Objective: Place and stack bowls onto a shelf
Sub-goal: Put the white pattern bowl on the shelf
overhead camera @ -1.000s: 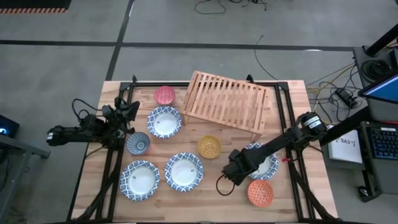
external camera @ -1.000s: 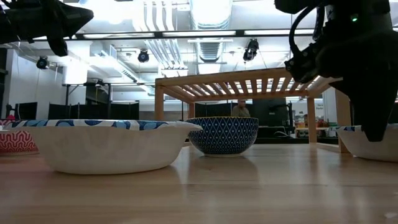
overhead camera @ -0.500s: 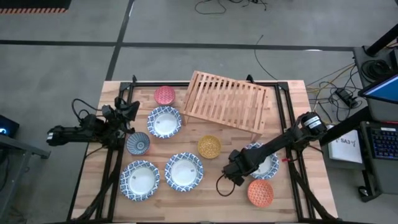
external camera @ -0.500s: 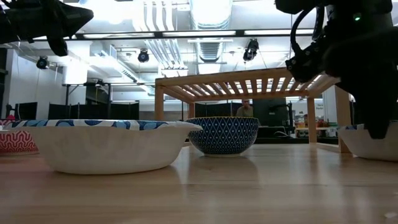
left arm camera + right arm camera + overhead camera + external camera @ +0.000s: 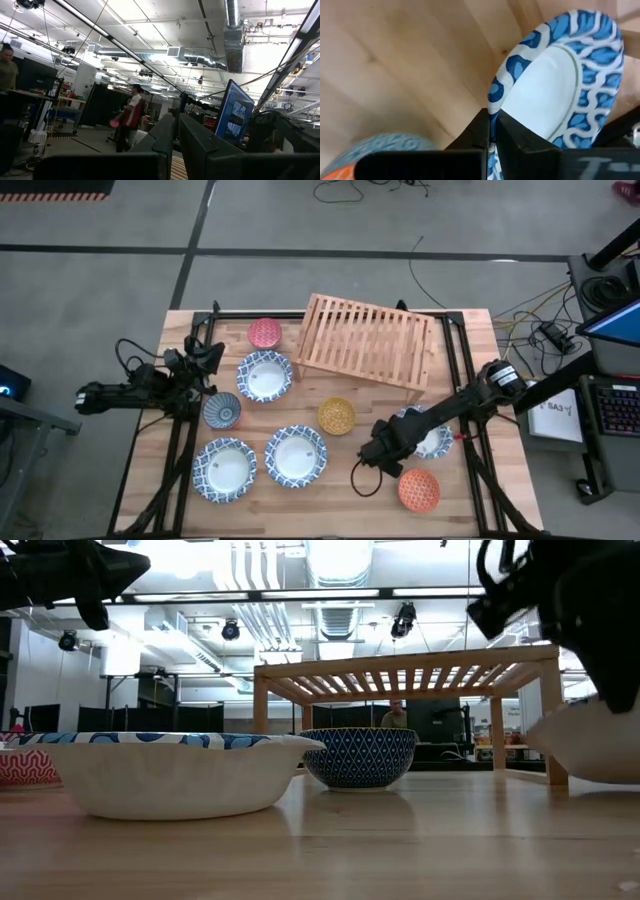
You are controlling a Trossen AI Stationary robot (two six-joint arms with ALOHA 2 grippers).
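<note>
A wide blue-and-white bowl (image 5: 434, 442) at the table's right is raised and tilted, with my right gripper (image 5: 384, 448) shut on its rim. The wooden slat shelf (image 5: 365, 340) stands at the far middle with nothing on it. On the table rest a pink bowl (image 5: 265, 333), a yellow bowl (image 5: 337, 416), an orange bowl (image 5: 418, 490), a small blue-patterned bowl (image 5: 222, 410) and three more wide blue-and-white bowls (image 5: 265, 375) (image 5: 296, 456) (image 5: 225, 470). My left gripper (image 5: 210, 358) waits shut above the table's left side. My right gripper pinches the wide bowl's rim (image 5: 492, 102) between its two fingers, one on the inner side and one on the outer. It comes from the table's left side of the bowl, slanting down. The bowl (image 5: 590, 750) is tilted and raised above the table.
The orange bowl lies just near-side of the held bowl, and the yellow bowl to its left. The shelf's right legs (image 5: 555, 730) stand just beyond the held bowl. A black frame rail (image 5: 458, 370) runs along the table's right side.
My right gripper has shut on the wide bowl's rim and gone up a little. The bowl, which sat flat on the table, is now raised and tipped.
</note>
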